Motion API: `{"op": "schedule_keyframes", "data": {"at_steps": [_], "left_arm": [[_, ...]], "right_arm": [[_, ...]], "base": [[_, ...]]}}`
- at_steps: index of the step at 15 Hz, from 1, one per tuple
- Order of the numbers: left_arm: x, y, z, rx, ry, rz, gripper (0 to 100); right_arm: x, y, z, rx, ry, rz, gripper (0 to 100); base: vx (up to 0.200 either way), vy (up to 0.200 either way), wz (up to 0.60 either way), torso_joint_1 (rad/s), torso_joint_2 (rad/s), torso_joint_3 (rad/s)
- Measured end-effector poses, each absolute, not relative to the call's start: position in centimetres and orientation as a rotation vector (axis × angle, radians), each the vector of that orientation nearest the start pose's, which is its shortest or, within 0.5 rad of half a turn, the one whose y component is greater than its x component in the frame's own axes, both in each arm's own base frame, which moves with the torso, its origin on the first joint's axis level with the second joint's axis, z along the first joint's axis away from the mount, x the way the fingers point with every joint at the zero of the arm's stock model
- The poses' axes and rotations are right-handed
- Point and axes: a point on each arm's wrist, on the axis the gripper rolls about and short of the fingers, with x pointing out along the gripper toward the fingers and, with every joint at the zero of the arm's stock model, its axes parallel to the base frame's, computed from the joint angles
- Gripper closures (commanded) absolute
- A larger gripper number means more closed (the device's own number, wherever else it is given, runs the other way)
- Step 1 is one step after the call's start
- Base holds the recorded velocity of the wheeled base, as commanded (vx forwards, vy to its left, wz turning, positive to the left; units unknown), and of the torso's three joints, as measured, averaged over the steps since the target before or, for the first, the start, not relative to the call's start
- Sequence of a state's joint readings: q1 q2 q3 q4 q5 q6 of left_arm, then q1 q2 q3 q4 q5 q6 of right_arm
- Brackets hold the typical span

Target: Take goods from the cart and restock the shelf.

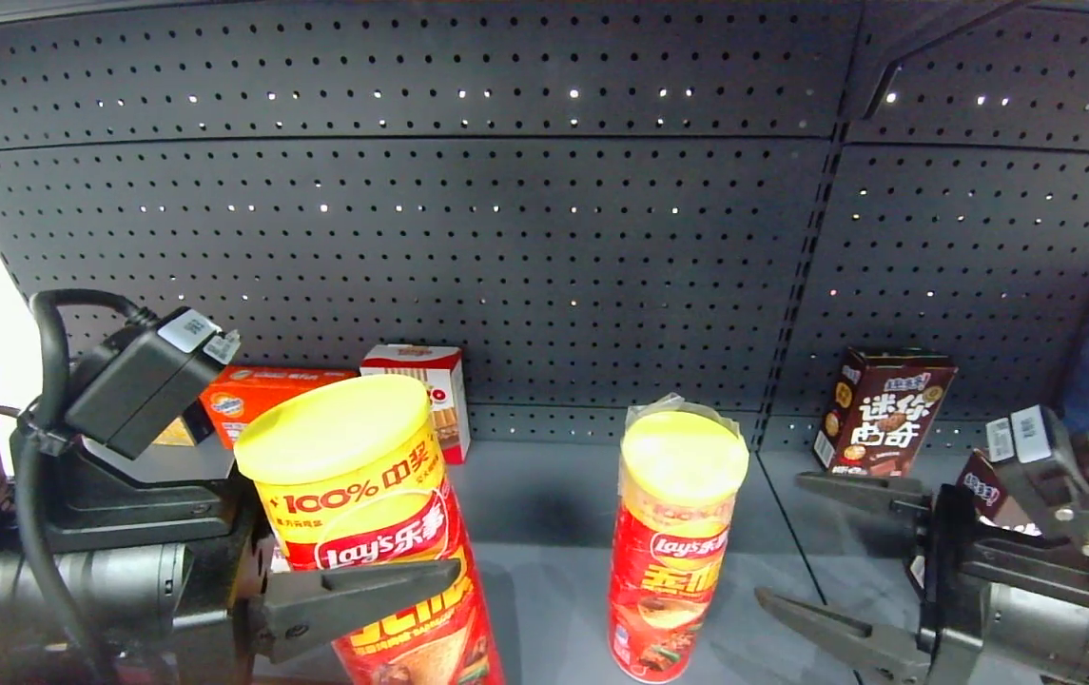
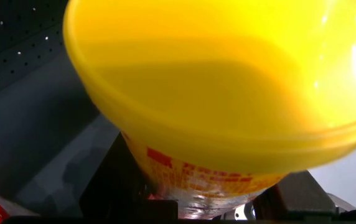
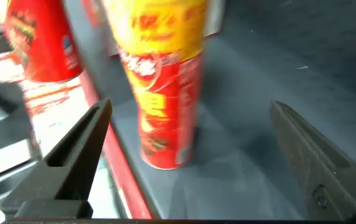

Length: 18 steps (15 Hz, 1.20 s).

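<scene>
Lower left in the frame, the left gripper (image 1: 392, 576) is squeezing a tall chip can (image 1: 354, 476) at the shelf (image 1: 554, 495). Lower right, the right gripper (image 1: 782, 538) is gaping wide. Swinging sideways could be knocking over the tippy standing can (image 1: 677, 542) at the middle bottom.

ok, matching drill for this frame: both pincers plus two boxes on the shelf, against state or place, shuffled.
Things:
1. left pincer
2. right pincer
3. orange box
4. dark brown box

States or places:
A. open, holding nothing
B. upright, back right of the shelf
C. shut on a chips can
D. lying flat, back left of the shelf

Pairs: 1-C, 2-A, 3-D, 4-B
</scene>
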<state>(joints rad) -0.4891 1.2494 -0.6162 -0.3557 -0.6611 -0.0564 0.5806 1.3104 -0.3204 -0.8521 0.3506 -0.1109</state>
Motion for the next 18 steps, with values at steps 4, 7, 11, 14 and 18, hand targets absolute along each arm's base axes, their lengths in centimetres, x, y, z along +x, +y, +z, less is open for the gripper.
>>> {"op": "schedule_keyframes", "data": {"at_steps": [4, 7, 11, 14, 18], "left_arm": [[15.5, -9.8, 21.7, -0.074, 0.315, -1.133, 100], [15.3, -9.7, 21.9, -0.073, 0.305, -1.133, 100], [15.1, -9.6, 22.2, -0.069, 0.288, -1.134, 100], [14.8, -9.5, 22.4, -0.068, 0.275, -1.136, 100], [14.6, -9.4, 22.5, -0.067, 0.267, -1.136, 100]], "right_arm": [[12.7, 8.2, 18.8, -0.117, 0.036, 0.729, 0], [10.9, 6.1, 18.8, -0.111, 0.007, 0.583, 0], [8.3, 3.5, 18.6, -0.101, -0.046, 0.432, 0], [5.8, 2.1, 17.8, -0.1, -0.049, 0.328, 0], [2.0, 0.4, 15.2, -0.111, 0.013, 0.219, 0]], "base": [[0.0, 0.0, 0.0, 0.0, 0.0, 0.0], [0.0, 0.0, 0.0, 0.0, 0.0, 0.0], [0.0, 0.0, 0.0, 0.0, 0.0, 0.0], [0.0, 0.0, 0.0, 0.0, 0.0, 0.0], [0.0, 0.0, 0.0, 0.0, 0.0, 0.0]]}}
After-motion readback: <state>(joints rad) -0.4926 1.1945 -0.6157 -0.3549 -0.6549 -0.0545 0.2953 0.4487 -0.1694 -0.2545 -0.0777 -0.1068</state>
